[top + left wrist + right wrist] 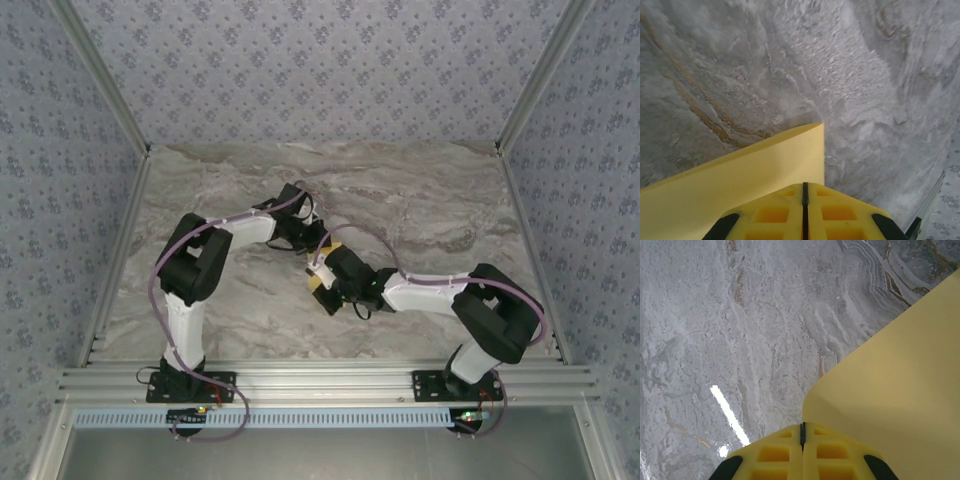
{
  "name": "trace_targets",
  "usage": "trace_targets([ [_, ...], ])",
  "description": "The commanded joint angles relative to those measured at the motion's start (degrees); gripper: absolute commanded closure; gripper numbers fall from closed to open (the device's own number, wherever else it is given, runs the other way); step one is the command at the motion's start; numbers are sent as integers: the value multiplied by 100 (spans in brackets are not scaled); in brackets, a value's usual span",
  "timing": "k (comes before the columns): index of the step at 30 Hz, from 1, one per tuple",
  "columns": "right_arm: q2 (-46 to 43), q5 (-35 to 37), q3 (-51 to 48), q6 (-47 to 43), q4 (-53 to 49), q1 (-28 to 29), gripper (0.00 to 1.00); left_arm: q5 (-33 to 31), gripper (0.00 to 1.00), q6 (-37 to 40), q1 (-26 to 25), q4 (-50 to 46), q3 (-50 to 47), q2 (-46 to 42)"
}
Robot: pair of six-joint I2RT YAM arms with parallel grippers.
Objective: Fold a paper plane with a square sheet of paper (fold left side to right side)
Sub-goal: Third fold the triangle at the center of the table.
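Two grippers pinch the square sheet of paper [320,285] at the centre of the table [200,200]: left gripper [805,192] at its 11 o'clock, right gripper [802,432] at 7 o'clock. No crease shows; folding looks barely begun.

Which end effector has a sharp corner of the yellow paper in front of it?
The left end effector: the paper shows a corner ahead; at the right end effector its edge curves.

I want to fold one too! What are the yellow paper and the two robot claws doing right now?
square sheet of paper: pinched by both grippers, slightly bowed, one edge raised off the table.
left gripper: shut on the paper's edge.
right gripper: shut on the paper's edge.
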Motion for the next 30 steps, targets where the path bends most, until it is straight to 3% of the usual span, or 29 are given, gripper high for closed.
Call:
trace_targets([
  [1,98,-434,177,332,-144,-175,100,87,92,196,-57,-283,151,236],
  [10,233,-1325,157,979,-61,-794,100,-71,94,385,-81,-461,77,397],
  [30,608,-1309,455,1170,-390,-1575,100,-124,96,422,-119,-477,45,384],
])
